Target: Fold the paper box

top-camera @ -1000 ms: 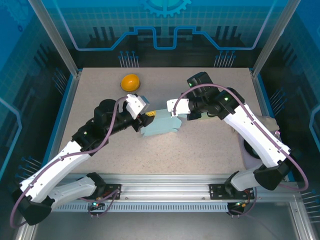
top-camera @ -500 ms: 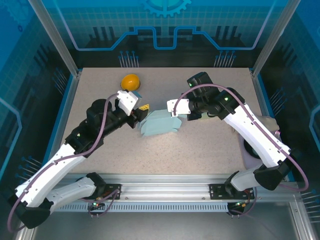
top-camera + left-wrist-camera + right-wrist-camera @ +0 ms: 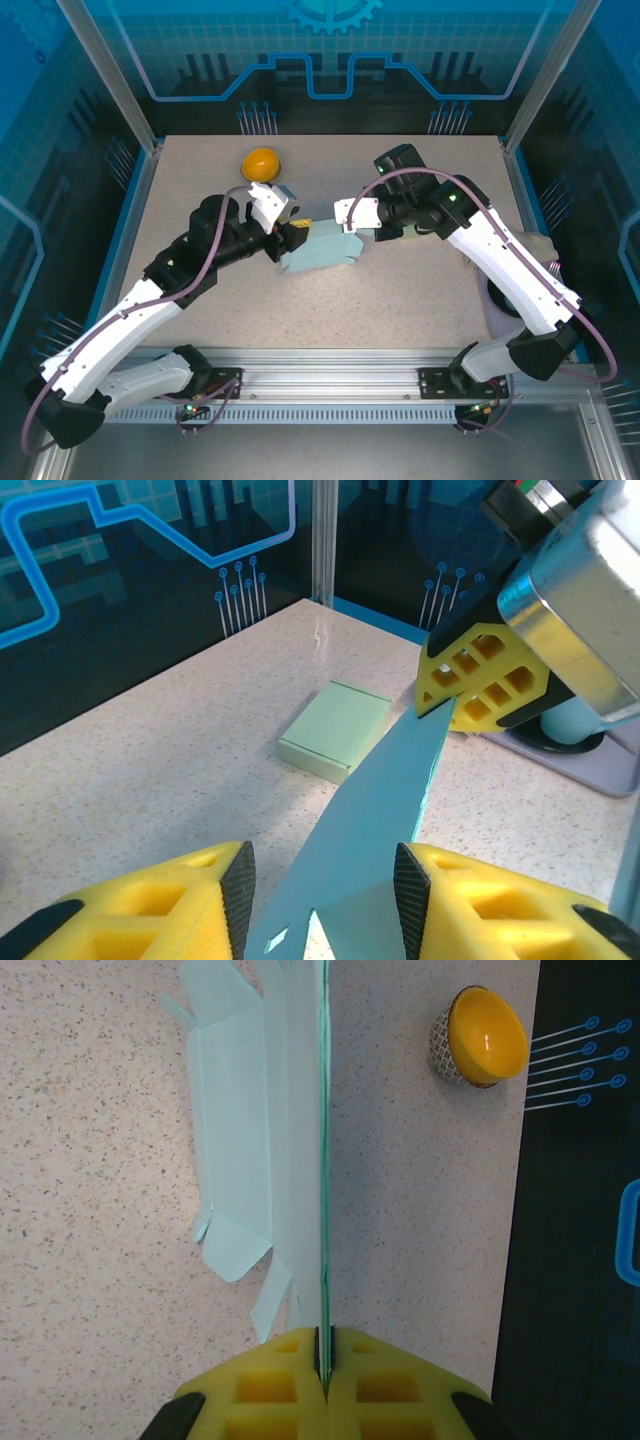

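The paper box (image 3: 322, 250) is a pale blue flat cut-out lying mid-table between both arms. My right gripper (image 3: 347, 222) is shut on its right edge and holds that panel upright; in the right wrist view the sheet (image 3: 323, 1140) runs edge-on out of the closed gripper (image 3: 324, 1345), with its flaps (image 3: 235, 1140) spread on the table to the left. My left gripper (image 3: 293, 232) is at the sheet's left end. In the left wrist view the raised blue panel (image 3: 375, 800) passes between its open gripper (image 3: 324, 890) and rises to the right gripper's yellow fingers (image 3: 480, 680).
An orange bowl (image 3: 261, 164) (image 3: 485, 1035) stands at the back left. A folded pale green box (image 3: 335, 730) lies beyond the sheet, under the right arm. A round dish (image 3: 503, 300) sits at the table's right edge. Blue walls and metal posts enclose the table.
The left gripper drew back to the left, away from the sheet, then returned to its left end. The right gripper has kept still, holding the sheet's edge.
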Robot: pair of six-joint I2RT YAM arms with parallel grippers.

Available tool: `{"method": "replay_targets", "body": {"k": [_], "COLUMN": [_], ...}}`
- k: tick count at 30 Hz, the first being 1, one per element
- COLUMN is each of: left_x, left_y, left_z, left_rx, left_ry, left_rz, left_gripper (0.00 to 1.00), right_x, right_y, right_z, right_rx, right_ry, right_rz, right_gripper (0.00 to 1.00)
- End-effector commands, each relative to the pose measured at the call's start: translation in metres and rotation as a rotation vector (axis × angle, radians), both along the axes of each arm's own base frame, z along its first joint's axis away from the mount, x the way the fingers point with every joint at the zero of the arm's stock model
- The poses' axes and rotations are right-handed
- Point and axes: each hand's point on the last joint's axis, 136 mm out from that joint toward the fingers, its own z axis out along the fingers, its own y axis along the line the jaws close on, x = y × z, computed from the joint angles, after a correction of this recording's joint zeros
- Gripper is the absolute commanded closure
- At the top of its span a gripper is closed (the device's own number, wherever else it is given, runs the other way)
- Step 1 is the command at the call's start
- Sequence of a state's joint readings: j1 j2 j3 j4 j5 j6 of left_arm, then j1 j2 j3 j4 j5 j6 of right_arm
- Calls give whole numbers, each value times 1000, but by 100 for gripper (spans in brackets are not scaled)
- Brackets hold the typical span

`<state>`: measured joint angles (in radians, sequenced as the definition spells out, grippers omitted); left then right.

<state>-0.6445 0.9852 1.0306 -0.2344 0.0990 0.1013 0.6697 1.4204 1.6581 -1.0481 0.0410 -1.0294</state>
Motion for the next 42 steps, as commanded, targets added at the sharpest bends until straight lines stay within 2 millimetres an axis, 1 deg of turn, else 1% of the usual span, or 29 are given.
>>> {"method": "replay_targets", "body": {"k": [1,5,7,10,13,15,17,19,20,21,24,25,27,29,30,31,32,35,39,42], "left_x": [-2,6,9,12,12,8,2,-1,-2,-4,-6,-8,-11,-16,-19,-21,-23,-28,-32,-30], "left_y": [-12,-13,-11,0,25,43,58,74,82,90,111,118,126,128,127,126,125,121,110,107], "left_z": [3,13,20,34,47,56,58,53,47,41,5,-13,-52,-95,-112,-129,-145,-177,-213,-231], "left_rx": [-84,-166,-190,-203,-201,-216,-224,-226,-228,-229,-201,-184,-173,-180,-188,-205,-221,-261,-273,-267], "left_ry": [32,41,39,24,3,-3,5,24,39,53,160,213,325,445,487,530,566,641,735,752], "left_rz": [-35,9,32,90,200,255,297,362,397,430,546,585,655,702,709,721,730,739,721,726], "left_gripper": [55,54,54,53,51,49,48,48,48,48,49,49,49,50,50,51,51,51,51,51], "right_x": [-12,-16,-21,-28,-31,-41,-57,-70,-76,-81,-91,-92,-85,-67,-56,-41,-26,2,22,35], "right_y": [13,14,13,6,-11,-20,-24,-26,-27,-29,-31,-30,-24,-13,-9,-5,1,13,22,23], "right_z": [12,17,21,25,29,34,40,46,49,50,48,45,37,22,15,4,-2,-24,-50,-69], "right_rx": [52,61,61,31,-37,-83,-96,-101,-101,-104,-113,-114,-112,-93,-86,-87,-75,-70,-52,-41], "right_ry": [36,39,46,51,15,5,28,43,53,61,94,107,124,145,144,133,108,106,203,265], "right_rz": [30,36,41,31,-9,-9,5,16,21,24,33,36,23,-8,-28,-57,-80,-108,-119,-132], "right_gripper": [100,100,100,100,100,100,100,100,100,100,100,100,100,100,100,100,100,100,100,100]}}
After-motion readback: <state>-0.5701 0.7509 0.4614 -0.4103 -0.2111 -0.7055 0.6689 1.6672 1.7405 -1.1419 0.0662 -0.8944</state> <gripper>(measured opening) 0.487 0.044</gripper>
